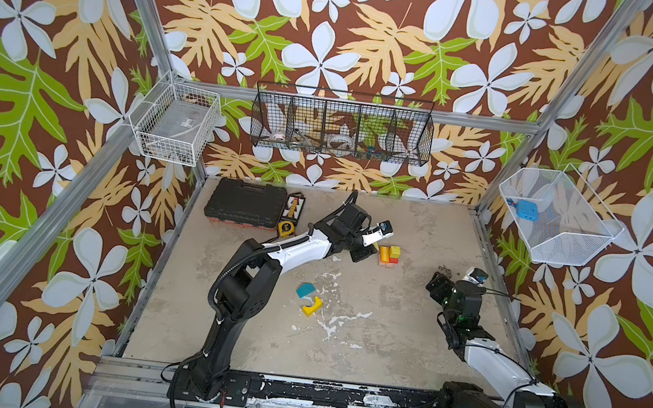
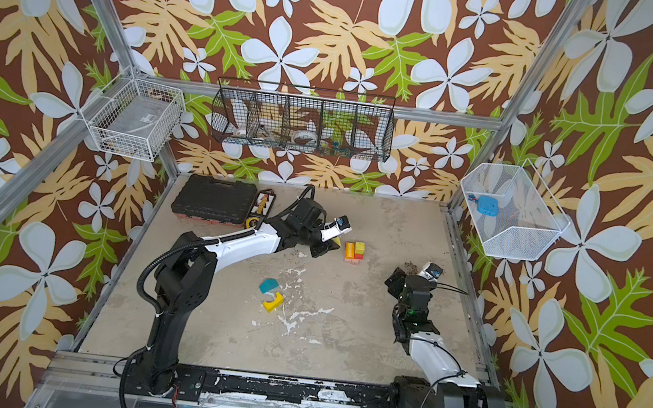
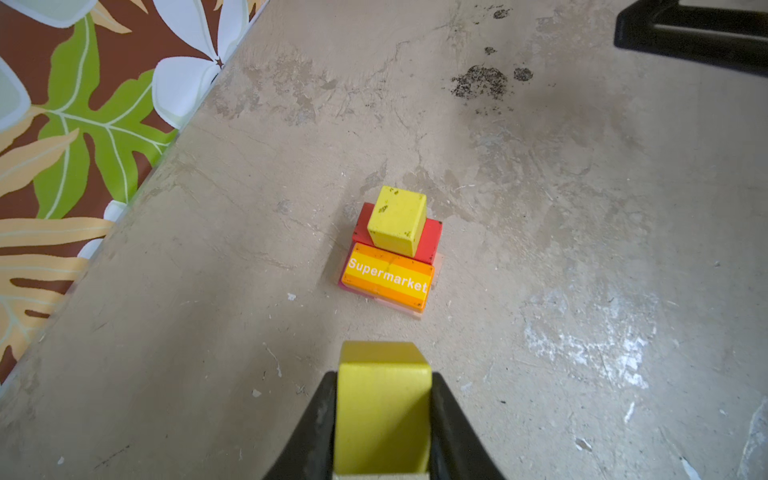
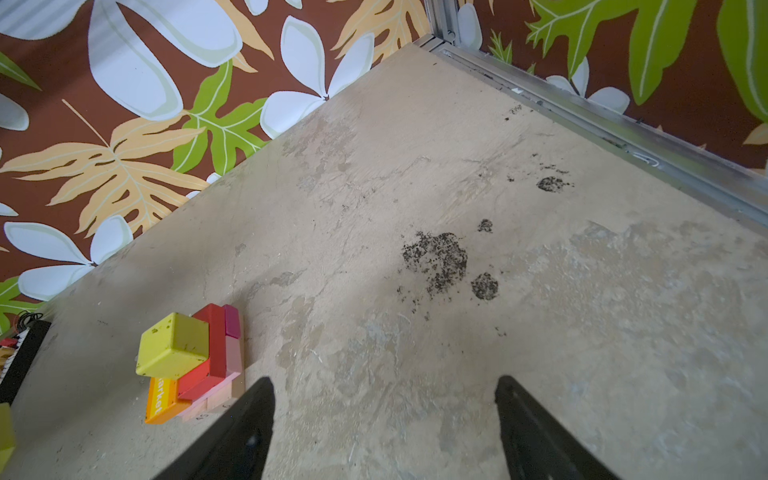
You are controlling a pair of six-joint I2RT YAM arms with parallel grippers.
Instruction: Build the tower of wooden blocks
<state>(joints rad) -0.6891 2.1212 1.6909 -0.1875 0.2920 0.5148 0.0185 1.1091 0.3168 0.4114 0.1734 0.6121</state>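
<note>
While left tool [image 3: 382, 380] clamps a yellow block [image 3: 382, 419], tower [image 3: 390, 276] just beside, apart

Left arm stretches forward, left hand [image 3: 382, 376] pinching a yellow block [image 3: 382, 419]; right hand [image 4: 384, 380] hovers, jaws spread wide.

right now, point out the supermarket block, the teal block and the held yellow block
supermarket block [image 3: 388, 277]: left wrist view, middle of its striped lettered face
teal block [image 1: 306, 290]: in a top view, middle of its top face
held yellow block [image 3: 382, 411]: left wrist view, middle of its upper face
</note>
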